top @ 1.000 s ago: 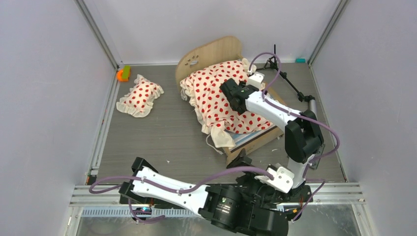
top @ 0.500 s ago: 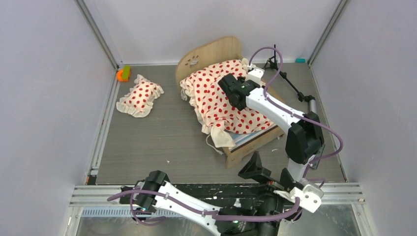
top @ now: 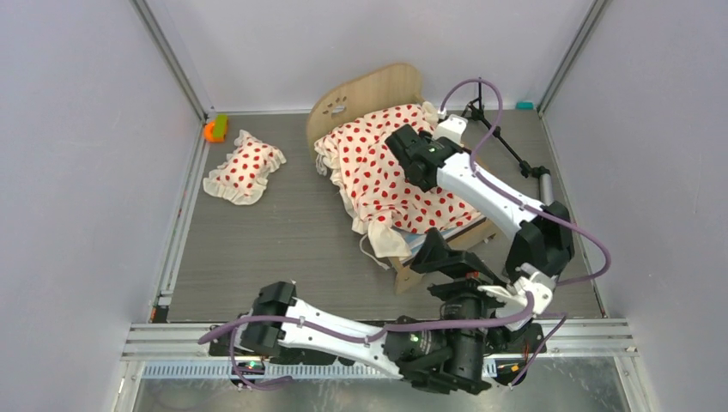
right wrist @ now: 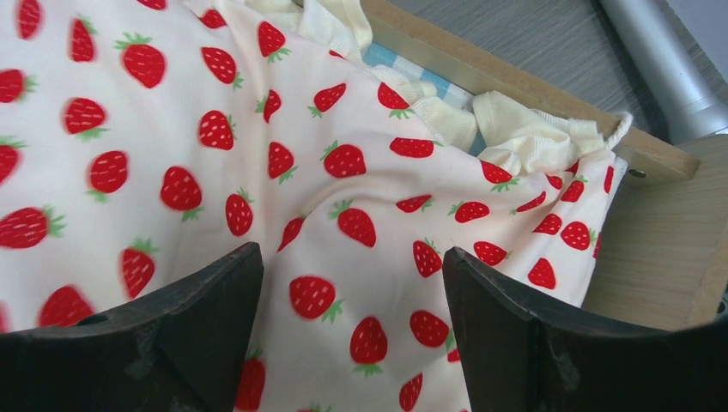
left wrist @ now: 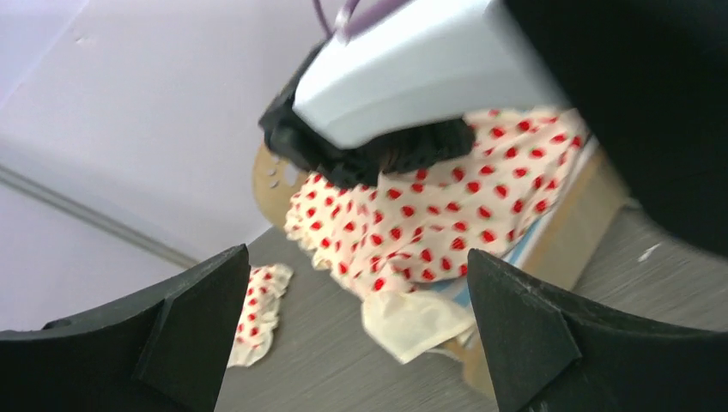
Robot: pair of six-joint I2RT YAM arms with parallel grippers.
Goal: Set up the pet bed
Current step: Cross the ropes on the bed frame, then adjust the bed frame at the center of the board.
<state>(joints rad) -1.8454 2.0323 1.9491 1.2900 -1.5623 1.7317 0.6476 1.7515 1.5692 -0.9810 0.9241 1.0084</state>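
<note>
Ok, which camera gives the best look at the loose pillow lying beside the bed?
Top external: the pillow lies whole and unobstructed beside the pet bed. Left wrist catches only a blurred part at its lower left. Right wrist misses it.

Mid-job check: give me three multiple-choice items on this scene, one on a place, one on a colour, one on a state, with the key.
1. Where does the loose pillow lie?
A) on the table, left of the pet bed
B) at the bed's head end
C) at the bed's foot end

2. What colour is the print on the blanket?
A) blue
B) red
C) black

3. How does the right pincer stand?
A) shut on the blanket
B) shut, empty
C) open over the blanket

Key:
1 A, it sits on bare tabletop apart from the bed.
2 B, red strawberries on cream.
3 C, its jaws stand wide above the cloth.
</note>
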